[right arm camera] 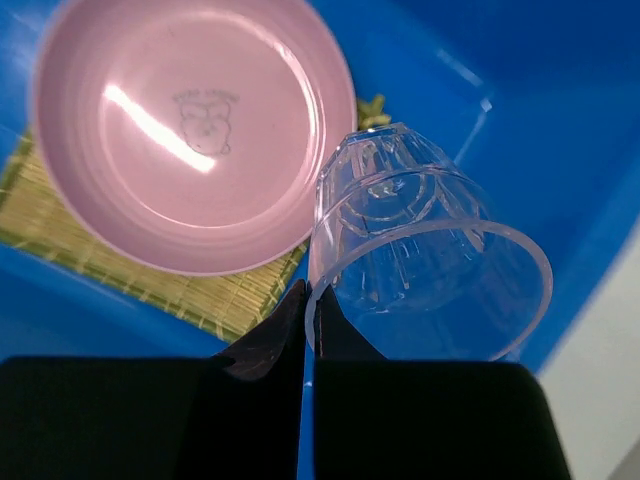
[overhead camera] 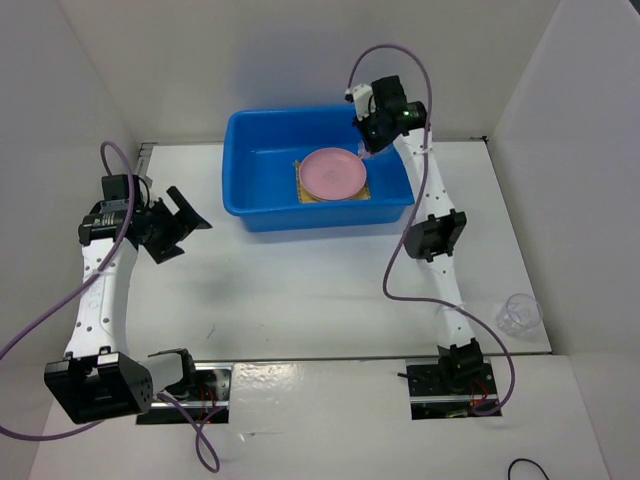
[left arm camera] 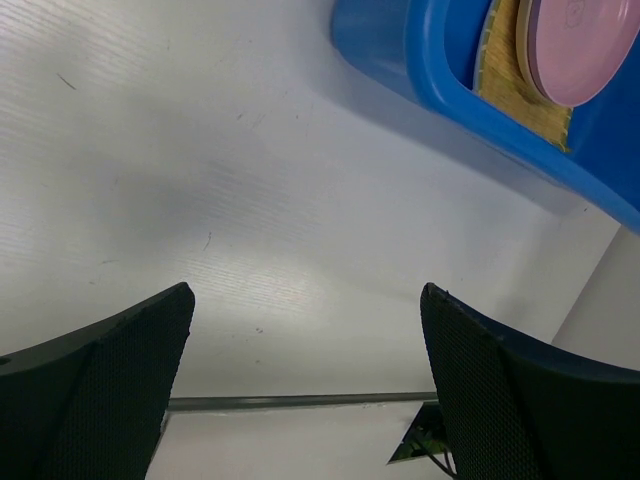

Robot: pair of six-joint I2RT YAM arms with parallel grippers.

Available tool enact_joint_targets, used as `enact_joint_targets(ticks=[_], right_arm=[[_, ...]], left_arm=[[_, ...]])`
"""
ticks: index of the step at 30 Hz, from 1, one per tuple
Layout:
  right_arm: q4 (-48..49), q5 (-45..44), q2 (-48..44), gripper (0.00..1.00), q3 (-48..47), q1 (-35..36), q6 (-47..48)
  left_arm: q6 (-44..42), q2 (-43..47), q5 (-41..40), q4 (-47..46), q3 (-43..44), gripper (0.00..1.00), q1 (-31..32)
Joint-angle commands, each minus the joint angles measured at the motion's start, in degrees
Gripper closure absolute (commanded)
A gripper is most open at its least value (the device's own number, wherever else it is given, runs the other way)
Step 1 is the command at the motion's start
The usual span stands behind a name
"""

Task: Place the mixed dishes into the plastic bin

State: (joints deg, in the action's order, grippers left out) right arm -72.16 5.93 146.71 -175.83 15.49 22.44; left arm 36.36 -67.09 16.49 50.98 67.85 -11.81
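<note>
Right gripper (right arm camera: 308,300) pinches a cup (right arm camera: 400,200) by its rim above the bin (overhead camera: 320,215) at the table's far edge, beside the plate (right arm camera: 180,130) on the mat (right arm camera: 200,295). Next, I'd say: lower it gently and release. Left gripper (left arm camera: 305,370) gapes, empty.

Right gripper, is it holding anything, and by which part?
Yes. The right gripper pinches the cup by its rim.

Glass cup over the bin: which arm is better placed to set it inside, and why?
Right. The right tool is shut on the glass cup above the blue bin; the left tool hangs open over the table.
</note>
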Motion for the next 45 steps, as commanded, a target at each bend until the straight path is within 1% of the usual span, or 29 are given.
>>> enact_joint_targets(ticks=[1,6,10,14,15,17,18,20,21,23,24,26,27,28,30,31,32,33,34,37,38,39,40,41,42,43,45], right_arm=[[0.52,-4.87,3.20,1.00,-3.82,-0.46,1.46],[4.73,-10.41,9.28,1.00,-3.82,0.69,3.66],[8.25,-14.28,11.65,1.00,-3.82,1.21,4.98],[8.79,-16.83,14.30,1.00,-3.82,1.74,7.53],[8.79,-16.83,14.30,1.00,-3.82,2.26,7.53],[9.41,-16.83,15.61,0.95,-3.82,2.27,8.06],[9.41,-16.83,15.62,0.89,-3.82,2.27,8.06],[9.93,-16.83,15.62,0.84,-3.82,2.27,8.06],[9.93,-16.83,15.62,0.78,-3.82,2.27,8.06],[9.15,-16.83,15.10,0.73,-3.82,2.27,8.06],[9.14,-16.83,14.13,0.67,-3.82,2.27,8.06],[7.22,-16.83,11.51,0.63,-3.82,2.27,7.54],[7.21,-17.44,10.18,0.53,-3.82,2.27,7.01],[6.34,-18.23,8.69,0.46,-3.82,1.57,6.49],[5.45,-18.24,2.55,0.28,-3.82,0.87,4.38],[4.67,-18.24,0.09,0.14,-3.82,-0.01,3.67],[4.66,-18.24,-2.37,0.07,-3.82,-0.54,2.88],[4.14,-18.24,-7.18,0.02,-3.82,-1.07,1.31],[3.44,-16.41,-9.41,0.02,-3.82,-1.59,1.29],[-1.47,-17.18,-15.13,0.02,-3.82,-0.90,1.29],[-2.62,-18.84,-16.10,0.02,0.18,-0.90,0.69],[-2.63,-20.25,-21.85,0.02,5.79,-0.90,-1.32],[-2.63,-15.82,-25.13,0.02,11.07,-0.90,-1.95],[-2.63,-11.95,-28.90,0.02,24.52,-2.81,-0.74],[-2.63,-8.69,-32.77,0.02,31.96,-2.83,0.75],[-2.63,-7.88,-39.77,0.02,44.92,-2.83,1.64],[-2.63,-8.75,-45.00,0.02,55.89,-2.83,0.25]], left_arm=[[0.38,1.44,-0.49,1.58,0.26,0.00,-0.23],[0.38,1.96,-1.64,2.89,0.26,0.00,-0.23],[0.99,2.49,-1.64,2.90,0.26,0.00,-0.23],[1.52,3.02,-2.16,3.42,0.26,0.00,-0.23],[1.52,3.02,-2.16,3.42,-0.26,0.00,-0.23],[1.52,3.54,-2.16,3.95,-0.27,0.00,-0.23],[1.52,3.54,-2.16,3.95,-0.27,0.00,-0.23],[1.52,4.07,-2.16,3.95,-0.88,0.00,-0.23],[1.52,4.07,-2.16,3.95,-0.88,0.00,-0.23],[2.05,4.07,-2.16,3.43,-1.41,0.00,-0.23],[2.05,4.07,-2.16,3.42,-1.41,0.00,-0.23],[2.05,4.07,-1.64,2.81,-1.41,0.00,-0.23],[2.05,4.07,-1.64,2.11,-1.41,0.00,-0.23],[2.05,4.07,-1.64,2.10,-1.41,0.00,-0.23],[2.05,4.07,-1.64,0.88,-1.41,0.00,-0.23],[1.53,4.07,-1.64,0.87,-1.41,0.00,-0.23],[1.52,4.07,-1.64,0.35,-1.93,0.00,-0.23],[0.65,3.55,-2.16,-0.35,-1.94,0.00,-0.23],[-0.05,3.55,-2.95,-0.36,-1.94,0.00,-0.23],[-2.42,2.23,-5.23,-0.36,0.08,0.00,-0.23],[-2.96,0.92,-7.07,-0.36,0.61,0.00,-0.23],[-3.48,0.39,-7.87,-0.36,1.22,0.00,-0.23],[-4.10,0.38,-8.57,-0.88,2.27,0.00,-0.23],[-4.10,-0.49,-9.89,-0.88,2.28,0.00,-0.23],[-4.63,-1.19,-10.68,-1.41,2.98,0.00,0.29],[-5.59,-2.33,-12.17,-1.41,3.77,0.00,1.17],[-6.38,-4.00,-13.06,-1.41,4.73,0.00,1.88]])
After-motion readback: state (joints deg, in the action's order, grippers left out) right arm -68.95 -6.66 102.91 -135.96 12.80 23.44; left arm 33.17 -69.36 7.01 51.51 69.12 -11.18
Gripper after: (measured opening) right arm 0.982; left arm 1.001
